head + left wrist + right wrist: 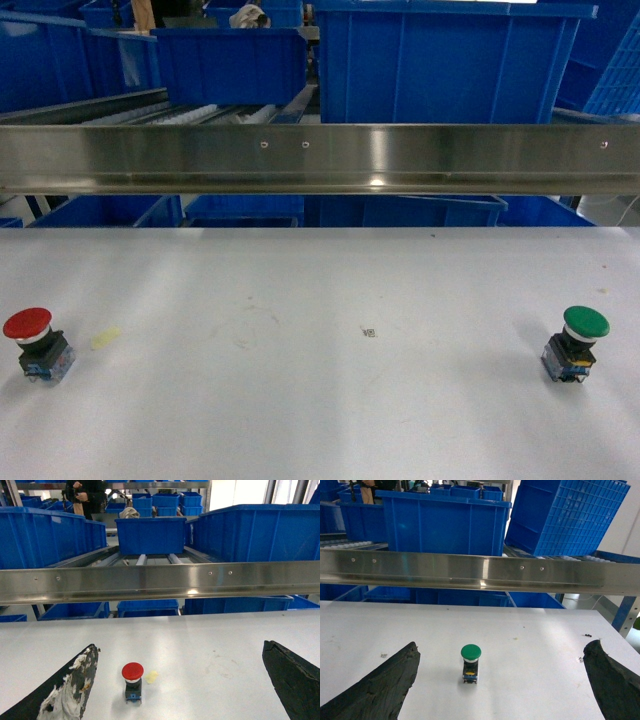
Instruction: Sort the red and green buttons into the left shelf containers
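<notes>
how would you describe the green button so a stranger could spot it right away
Start at the white table below the long steel rail. Follow it to the right side: the green button stands there alone on a dark switch block. The only similar thing, the red button, sits far left.

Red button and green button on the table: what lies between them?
Head view: between the red button and green button is mostly bare white table, with only a yellowish smear and a tiny dark speck.
</notes>
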Controlling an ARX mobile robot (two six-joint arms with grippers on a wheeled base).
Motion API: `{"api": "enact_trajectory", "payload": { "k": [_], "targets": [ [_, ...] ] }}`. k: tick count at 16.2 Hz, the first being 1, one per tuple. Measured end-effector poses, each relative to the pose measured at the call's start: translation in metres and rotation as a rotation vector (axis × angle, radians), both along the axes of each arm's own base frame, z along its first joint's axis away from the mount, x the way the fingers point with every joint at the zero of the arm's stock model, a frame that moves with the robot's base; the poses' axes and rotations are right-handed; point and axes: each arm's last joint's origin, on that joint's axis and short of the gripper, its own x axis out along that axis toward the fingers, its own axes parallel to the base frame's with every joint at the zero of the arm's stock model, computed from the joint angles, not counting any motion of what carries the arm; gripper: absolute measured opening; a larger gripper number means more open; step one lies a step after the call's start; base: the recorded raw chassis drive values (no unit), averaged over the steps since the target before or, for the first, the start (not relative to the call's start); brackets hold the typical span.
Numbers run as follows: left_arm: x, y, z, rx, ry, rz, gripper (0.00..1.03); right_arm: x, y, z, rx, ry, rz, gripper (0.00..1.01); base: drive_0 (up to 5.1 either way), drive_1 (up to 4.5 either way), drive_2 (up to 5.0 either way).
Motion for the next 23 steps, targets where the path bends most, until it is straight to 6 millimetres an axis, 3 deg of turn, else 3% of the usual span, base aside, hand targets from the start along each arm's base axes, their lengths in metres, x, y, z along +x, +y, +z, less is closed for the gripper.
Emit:
{"api": "enact_trajectory", "payload": {
  "k": [13, 17, 20, 23],
  "targets": [
    [0.001, 0.004, 0.002, 0.001, -0.018, -0.016, 0.98, 0.003, 0.006, 0.006, 0.011, -0.049, -0.014, 0.98, 0.0, 0.0, 0.0],
    [0.032, 0.042, -0.007, 0.002, 0.065, -0.045, 0.98, 0.03, 0.039, 0.005, -0.009, -0.032, -0.058, 0.98, 0.0, 0.0, 0.0],
    [0.071, 0.052, -0.016, 0.024, 0.14, -0.135, 0.98, 0.059, 0.05, 0.005, -0.034, -0.046, -0.133, 0.98, 0.0, 0.0, 0.0],
    [0.108, 0.048, -0.034, 0.041, 0.263, -0.233, 0.98, 0.096, 0.054, 0.003, -0.087, -0.034, -0.188, 0.98, 0.0, 0.0, 0.0]
  ]
}}
